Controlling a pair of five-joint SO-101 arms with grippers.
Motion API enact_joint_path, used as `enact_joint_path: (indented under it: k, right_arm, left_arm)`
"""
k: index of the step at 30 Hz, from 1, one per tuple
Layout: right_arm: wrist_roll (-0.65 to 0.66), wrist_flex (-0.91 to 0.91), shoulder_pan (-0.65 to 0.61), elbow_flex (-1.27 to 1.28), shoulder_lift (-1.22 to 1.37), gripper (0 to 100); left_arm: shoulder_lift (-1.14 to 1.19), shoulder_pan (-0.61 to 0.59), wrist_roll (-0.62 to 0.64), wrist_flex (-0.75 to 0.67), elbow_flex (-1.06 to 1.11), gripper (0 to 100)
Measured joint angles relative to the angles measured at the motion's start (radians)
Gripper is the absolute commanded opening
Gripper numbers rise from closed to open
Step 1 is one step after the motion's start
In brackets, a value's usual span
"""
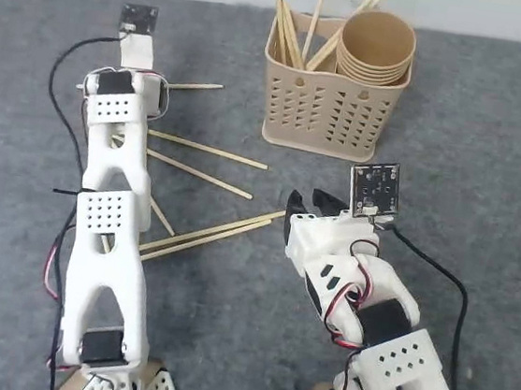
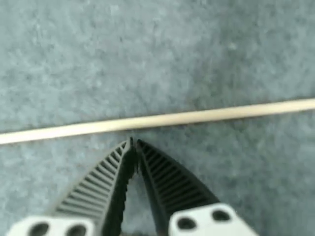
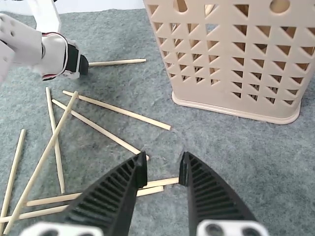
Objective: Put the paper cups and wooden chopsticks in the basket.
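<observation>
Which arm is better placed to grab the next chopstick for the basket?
Left, probably: the right gripper is open but well above the ends of two chopsticks, close to the basket. The left gripper is shut, but its tip is down at the table beside a single chopstick.

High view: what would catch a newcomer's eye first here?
The tan basket at the back of the grey mat, already holding stacked paper cups and upright chopsticks, stands out. Loose chopsticks lie scattered before it. The left gripper, fingers shut, sits beside one chopstick; the right gripper is open.
</observation>
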Motion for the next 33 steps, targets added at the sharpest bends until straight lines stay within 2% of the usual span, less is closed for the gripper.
enact_joint_path:
  k: [4,9,12,15,19,23,25,27,33]
  right_arm:
    - [0.000,0.000,0.000,0.000,0.000,11.4]
    - [0.000,0.000,0.000,0.000,0.000,11.4]
    - [0.000,0.000,0.000,0.000,0.000,11.4]
    - [0.000,0.000,0.000,0.000,0.000,11.4]
    - [0.000,0.000,0.000,0.000,0.000,11.4]
    - [0.000,0.000,0.000,0.000,0.000,11.4]
    - [0.000,0.000,0.000,0.000,0.000,11.4]
    - [0.000,0.000,0.000,0.000,0.000,11.4]
    - [0.000,0.000,0.000,0.000,0.000,11.4]
  left_arm:
    - [-0.026,0.000,-0.029,0.117,-0.003,1]
    - [-0.115,0.000,-0.041,0.379,0.003,1]
    - [-0.196,-0.003,-0.029,0.404,0.003,2]
    - [-0.252,-0.023,0.063,0.336,0.003,2]
    - [-0.242,-0.044,0.203,0.110,0.003,2]
    - [-0.118,-0.044,0.222,-0.163,0.003,2]
    - [-0.044,-0.034,0.213,-0.245,0.003,2]
    - [-0.003,-0.020,0.178,-0.258,0.005,2]
    - [0.008,0.017,0.100,-0.178,0.003,2]
